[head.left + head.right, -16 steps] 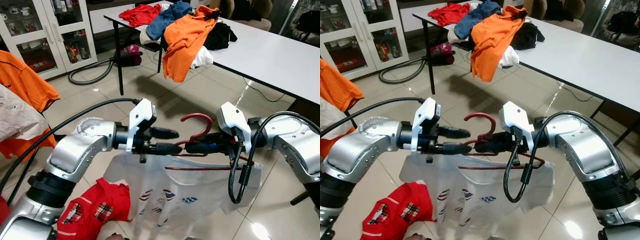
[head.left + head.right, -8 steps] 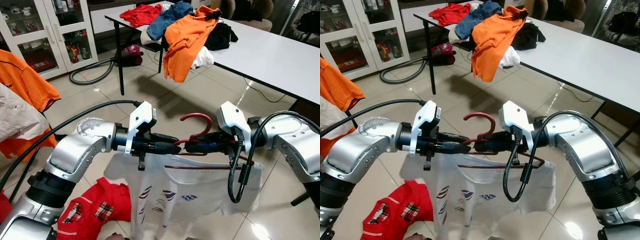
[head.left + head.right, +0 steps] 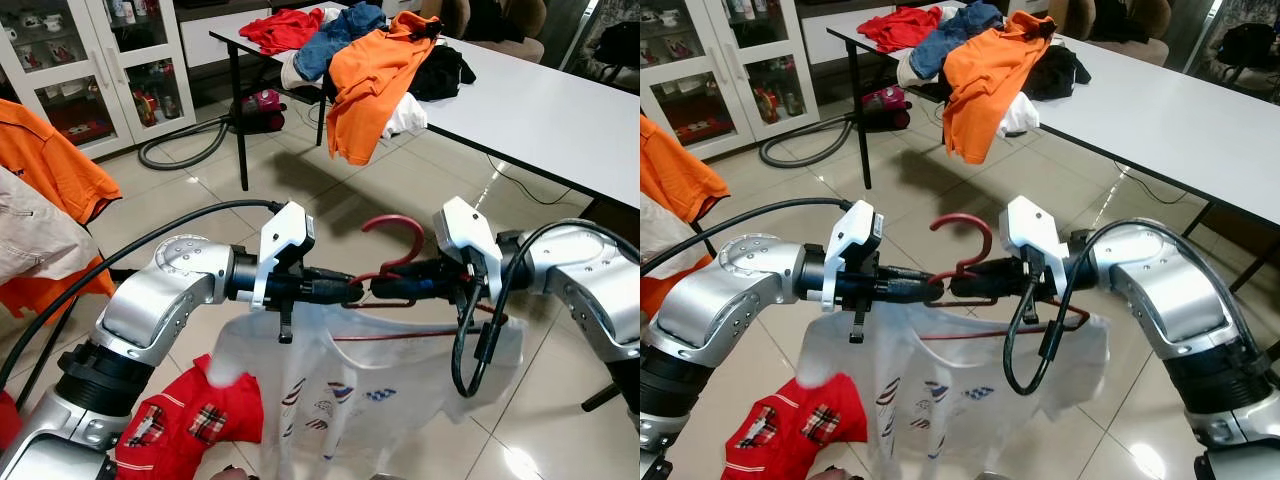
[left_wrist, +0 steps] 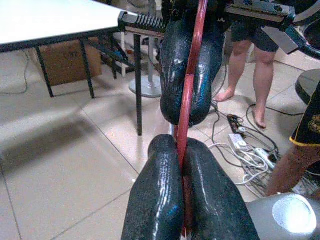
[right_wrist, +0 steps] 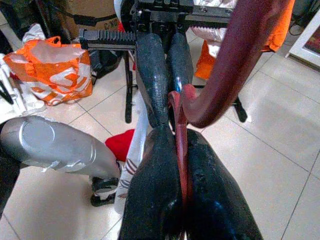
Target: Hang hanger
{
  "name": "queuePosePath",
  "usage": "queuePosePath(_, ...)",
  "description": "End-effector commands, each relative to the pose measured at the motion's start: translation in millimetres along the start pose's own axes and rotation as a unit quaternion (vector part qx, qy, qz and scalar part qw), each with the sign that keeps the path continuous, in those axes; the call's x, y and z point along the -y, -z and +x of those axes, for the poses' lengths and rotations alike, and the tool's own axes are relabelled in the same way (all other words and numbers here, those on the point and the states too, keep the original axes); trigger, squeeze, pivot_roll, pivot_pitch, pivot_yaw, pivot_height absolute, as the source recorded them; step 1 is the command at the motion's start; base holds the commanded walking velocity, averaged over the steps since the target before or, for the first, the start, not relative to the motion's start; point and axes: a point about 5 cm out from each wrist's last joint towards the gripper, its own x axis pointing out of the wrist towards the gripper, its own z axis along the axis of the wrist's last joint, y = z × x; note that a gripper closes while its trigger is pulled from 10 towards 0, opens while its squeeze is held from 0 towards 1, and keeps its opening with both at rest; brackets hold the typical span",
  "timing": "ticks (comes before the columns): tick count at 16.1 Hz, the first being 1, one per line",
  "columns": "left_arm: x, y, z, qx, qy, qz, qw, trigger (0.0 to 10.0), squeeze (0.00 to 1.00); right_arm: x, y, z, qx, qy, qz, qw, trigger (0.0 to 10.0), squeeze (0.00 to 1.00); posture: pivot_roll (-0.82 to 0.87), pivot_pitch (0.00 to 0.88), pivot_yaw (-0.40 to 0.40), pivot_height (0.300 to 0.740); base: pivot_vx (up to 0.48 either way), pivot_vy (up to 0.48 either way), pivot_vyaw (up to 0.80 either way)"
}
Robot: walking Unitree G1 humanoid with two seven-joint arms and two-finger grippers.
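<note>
Both grippers pinch the dark red wire hanger [image 3: 392,262] mid-air before the robot: the left gripper [image 3: 352,292] from the left, the right gripper [image 3: 380,289] from the right, fingertips almost meeting. A white printed T-shirt [image 3: 370,385] hangs below.

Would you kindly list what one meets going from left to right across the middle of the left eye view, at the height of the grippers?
Orange shirt → left gripper, shut on the hanger → red hanger → right gripper, also shut on the hanger → silver right arm.
</note>
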Motion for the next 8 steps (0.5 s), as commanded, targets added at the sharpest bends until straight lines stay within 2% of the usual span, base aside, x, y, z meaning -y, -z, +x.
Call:
queuePosePath(1,-5.6,-6,-4.4,0.016,-0.033,0.015,0.999,0.0,0.0,-0.3,-11,0.5,0.015,-0.007,-0.015,1.0,10.0,0.76,-0.11,0.0,-0.038,0.74,0.0,0.0,0.0)
queuePosePath(2,-6.0,-6,-5.3,0.021,-0.038,0.018,0.999,0.0,0.0,0.1,-13,-0.2,0.022,-0.005,-0.01,1.0,10.0,1.0,-0.11,0.0,-0.037,0.74,0.0,0.0,0.0)
queuePosePath(5,-7.1,-7,-8.7,0.028,-0.05,0.022,0.998,0.0,0.0,-0.2,-21,-6.7,0.038,-0.005,-0.006,0.999,10.0,1.0,-0.11,0.0,-0.03,0.74,0.0,0.0,0.0)
queuePosePath(7,-7.5,-7,-11.6,0.027,-0.057,0.024,0.998,0.0,0.0,0.0,-29,-16.3,0.058,0.006,-0.011,0.998,10.0,1.0,-0.12,0.0,-0.026,0.74,0.0,0.0,0.0)
queuePosePath(8,-7.2,-5,-14.2,0.025,-0.063,0.024,0.997,0.0,0.0,-0.5,-40,-27.2,0.081,0.018,-0.017,0.996,10.0,1.0,-0.12,0.0,-0.024,0.74,0.0,0.0,0.0)
